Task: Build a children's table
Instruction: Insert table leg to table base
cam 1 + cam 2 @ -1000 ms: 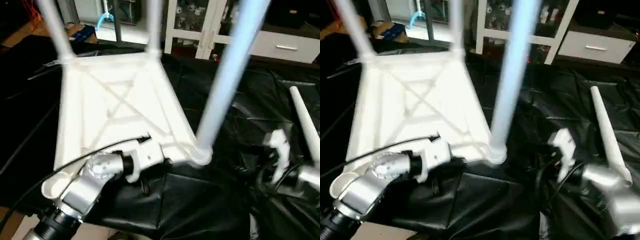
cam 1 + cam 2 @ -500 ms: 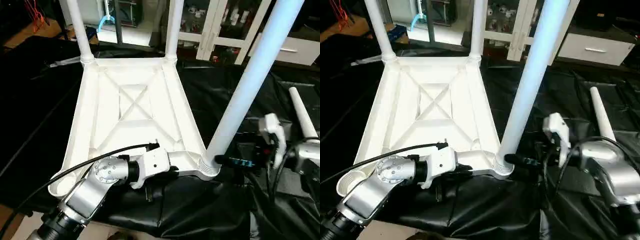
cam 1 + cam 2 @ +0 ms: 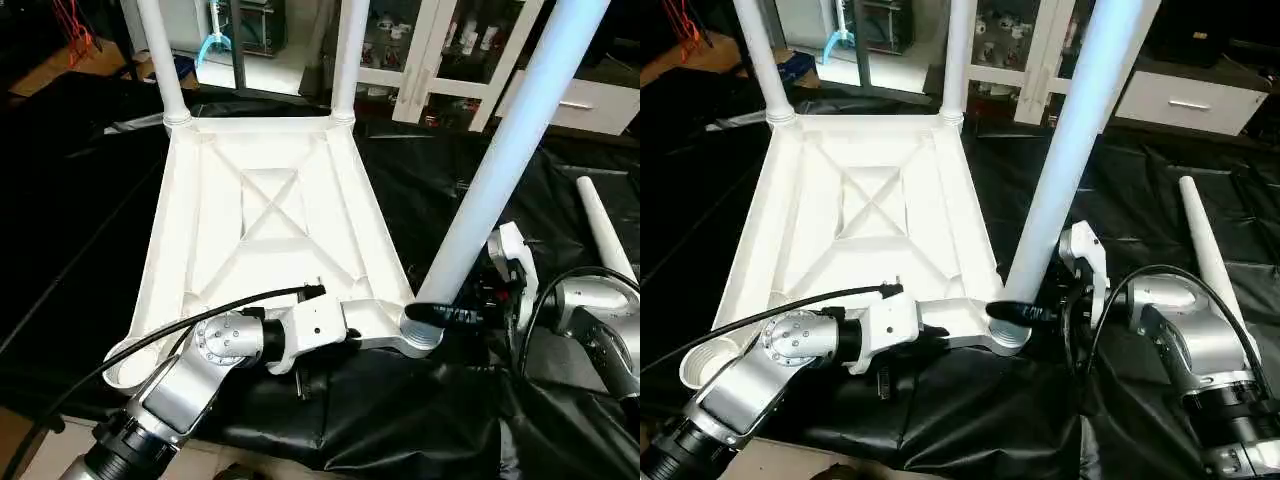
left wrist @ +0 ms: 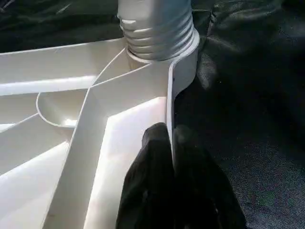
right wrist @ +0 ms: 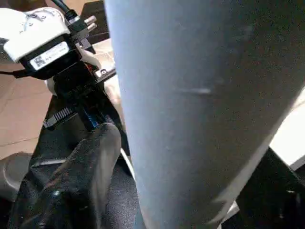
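Two pincers: left pincer clamped on top's rim; right pincer straddles leg, grip unclear.

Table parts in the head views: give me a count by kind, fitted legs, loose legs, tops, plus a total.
Legs standing in the table top's corner sockets: 3 (far left, far right, near right)
Loose legs lying on the black sheet: 1
Table tops, underside up: 1
Total: 5

White table top lies inverted, X-ribbed underside up; three tube legs stand in corner sockets. Fourth leg lies loose beside it.
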